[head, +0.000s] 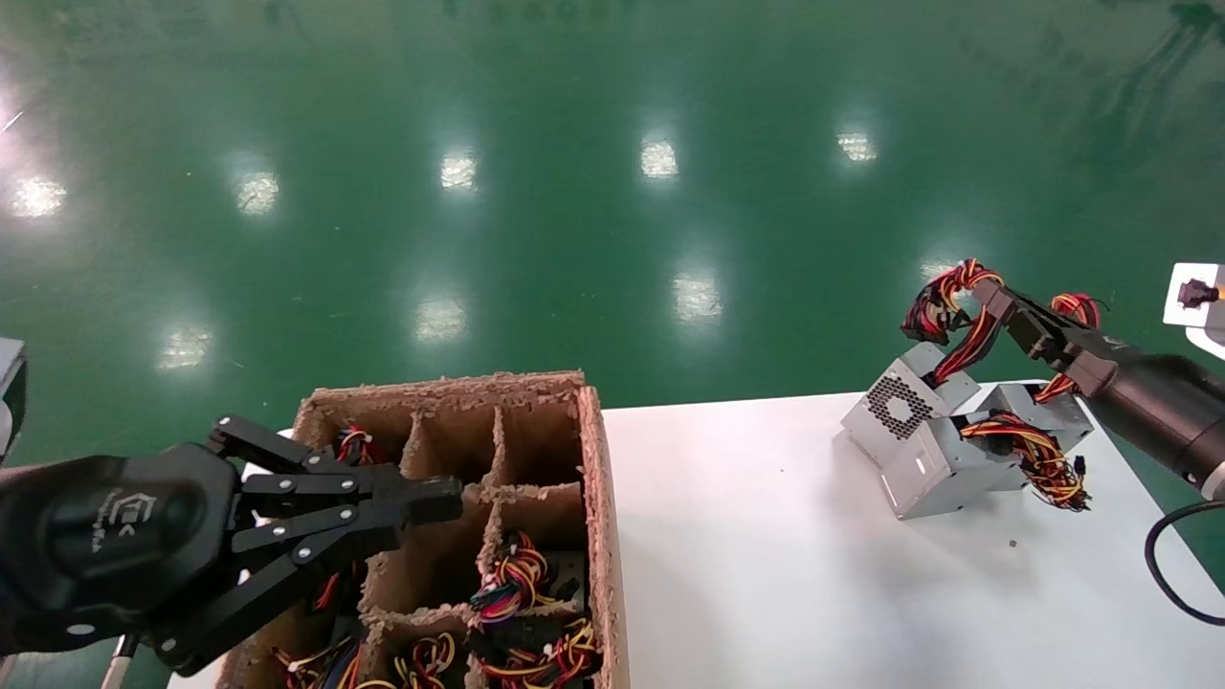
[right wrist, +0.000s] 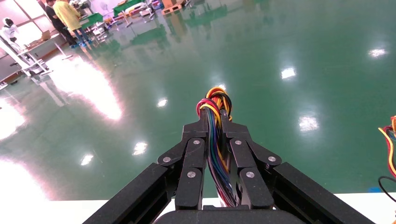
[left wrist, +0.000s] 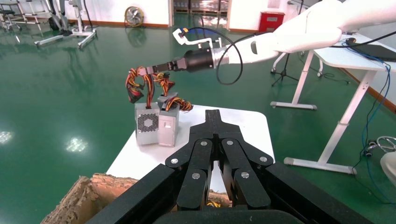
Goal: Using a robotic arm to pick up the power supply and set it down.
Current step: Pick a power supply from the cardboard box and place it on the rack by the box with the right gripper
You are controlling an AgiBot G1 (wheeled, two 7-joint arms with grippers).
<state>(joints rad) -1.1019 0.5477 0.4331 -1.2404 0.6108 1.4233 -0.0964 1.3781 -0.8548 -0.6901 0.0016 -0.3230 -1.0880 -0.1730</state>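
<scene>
The power supply (head: 898, 410), a grey metal box with a round fan grille, stands tilted at the far right of the white table (head: 766, 545). Its red, yellow and black wire bundle (head: 943, 304) rises from its top. My right gripper (head: 986, 292) is shut on that bundle above the box, and the wires (right wrist: 215, 105) run between its fingers. In the left wrist view the white-tubed arm (left wrist: 299, 32) reaches over the table to the power supply (left wrist: 147, 123). My left gripper (head: 445, 498) is shut and empty over the cardboard box.
A second grey supply (head: 943, 469) with its own wires lies against the first one. A divided cardboard box (head: 595, 478) at the table's left holds more wired units. Green floor surrounds the table. A black cable (head: 1163, 565) loops at the right edge.
</scene>
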